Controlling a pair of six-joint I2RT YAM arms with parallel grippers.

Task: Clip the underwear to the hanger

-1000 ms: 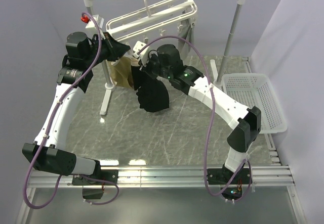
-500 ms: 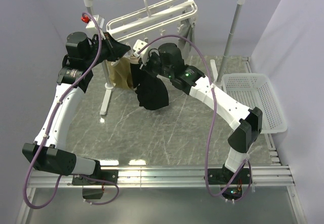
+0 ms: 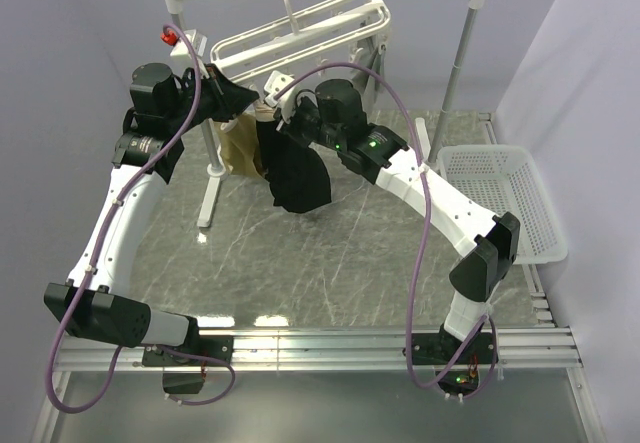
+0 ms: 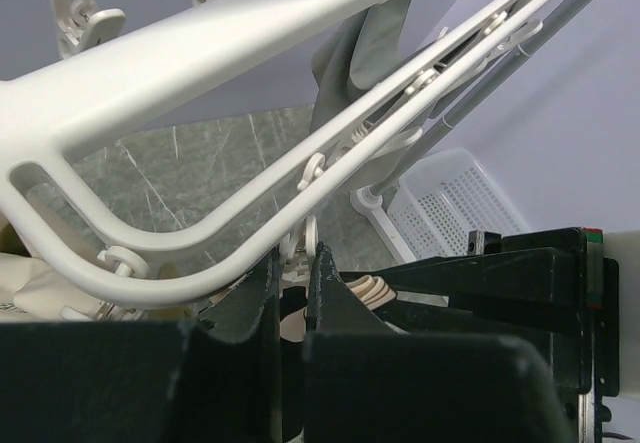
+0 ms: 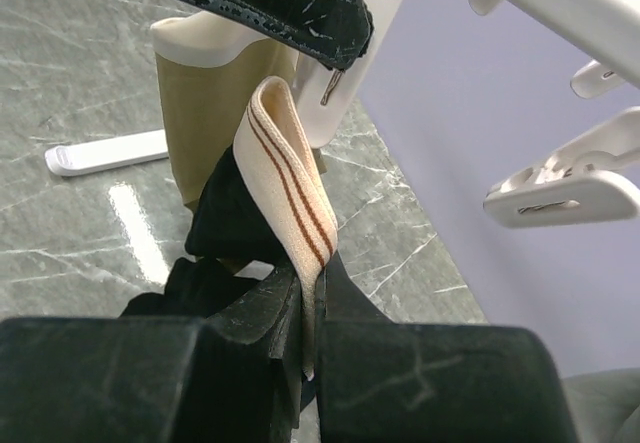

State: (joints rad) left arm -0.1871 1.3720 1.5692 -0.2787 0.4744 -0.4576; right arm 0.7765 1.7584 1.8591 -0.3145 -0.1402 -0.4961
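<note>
The white hanger hangs tilted from the metal rail. My left gripper is shut on one of its dangling clips, pinching it below the frame. My right gripper is shut on the tan striped waistband of the black underwear, which hangs below it. The waistband's folded loop stands just under the left gripper's fingertip and the held clip. The waistband also shows in the left wrist view, right of the clip.
A tan garment hangs behind the underwear, also in the right wrist view. A grey garment hangs at the hanger's far end. The metal rail with white posts spans the back. A white basket sits right. Free clips dangle nearby.
My right gripper has lifted the underwear up slightly, bringing the waistband closer to the clip held by my left gripper. The left arm has stayed put.
</note>
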